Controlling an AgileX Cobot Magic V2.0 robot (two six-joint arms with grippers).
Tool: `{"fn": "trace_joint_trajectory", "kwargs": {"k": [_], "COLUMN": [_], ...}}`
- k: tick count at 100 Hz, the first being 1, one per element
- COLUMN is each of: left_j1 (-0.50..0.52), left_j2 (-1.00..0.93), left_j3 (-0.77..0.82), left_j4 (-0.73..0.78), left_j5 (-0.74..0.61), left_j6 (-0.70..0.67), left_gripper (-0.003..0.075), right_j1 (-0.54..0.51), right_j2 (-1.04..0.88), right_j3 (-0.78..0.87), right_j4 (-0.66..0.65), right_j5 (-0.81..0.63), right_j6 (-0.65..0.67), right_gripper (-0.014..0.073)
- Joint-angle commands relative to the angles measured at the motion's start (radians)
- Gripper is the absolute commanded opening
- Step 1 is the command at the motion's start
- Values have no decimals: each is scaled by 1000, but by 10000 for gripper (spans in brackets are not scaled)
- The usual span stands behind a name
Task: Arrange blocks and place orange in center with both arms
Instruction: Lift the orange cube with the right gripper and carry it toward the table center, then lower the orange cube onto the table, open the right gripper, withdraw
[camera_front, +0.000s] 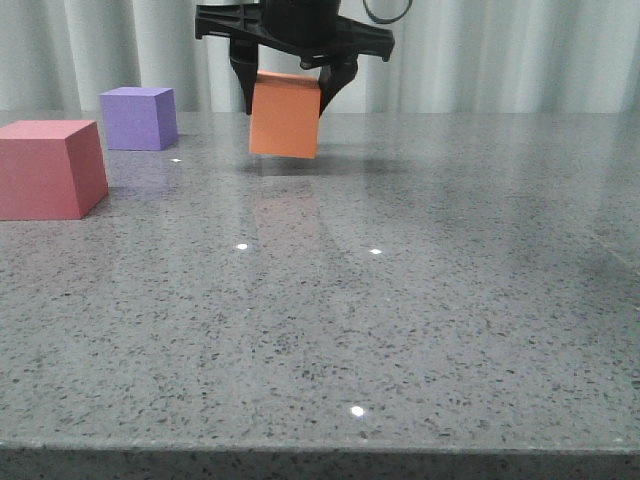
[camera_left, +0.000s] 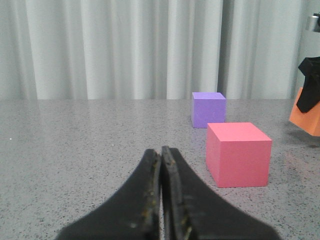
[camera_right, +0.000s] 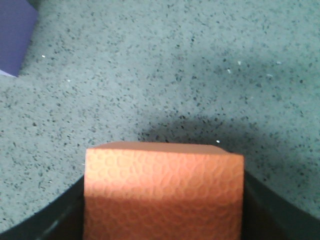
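Note:
My right gripper (camera_front: 290, 92) is shut on the orange block (camera_front: 285, 115), which hangs slightly tilted just above the table at the back centre. In the right wrist view the orange block (camera_right: 164, 192) fills the space between the black fingers (camera_right: 67, 212), with its shadow on the table under it. The red-pink block (camera_front: 45, 170) rests at the left edge and the purple block (camera_front: 140, 118) stands behind it. In the left wrist view my left gripper (camera_left: 161, 150) is shut on nothing, low over the table, left of the red-pink block (camera_left: 239, 155) and the purple block (camera_left: 208, 109).
The grey speckled table (camera_front: 400, 330) runs to a front edge near the bottom of the front view. A pale curtain (camera_front: 500, 50) hangs behind the table. A corner of the purple block (camera_right: 15, 35) shows in the right wrist view.

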Motion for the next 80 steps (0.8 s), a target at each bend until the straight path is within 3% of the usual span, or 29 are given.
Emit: {"fn": "trace_joint_trajectory", "kwargs": {"k": [1, 68, 80], "left_j1": [3, 3, 3], "left_j2": [-37, -37, -37], "left_j3": [45, 45, 45], "left_j4": [0, 0, 0], "left_j5": [-82, -82, -82], "left_j6": [-3, -3, -3], "left_gripper": [-20, -20, -20], "right_j1": [-2, 5, 6], "right_j2": [-64, -33, -33], "right_j3": [-32, -31, -31], "right_j4": [-29, -34, -33], "right_j5": [-24, 11, 8], "right_j6": [4, 9, 9], "right_gripper": [370, 371, 407]}}
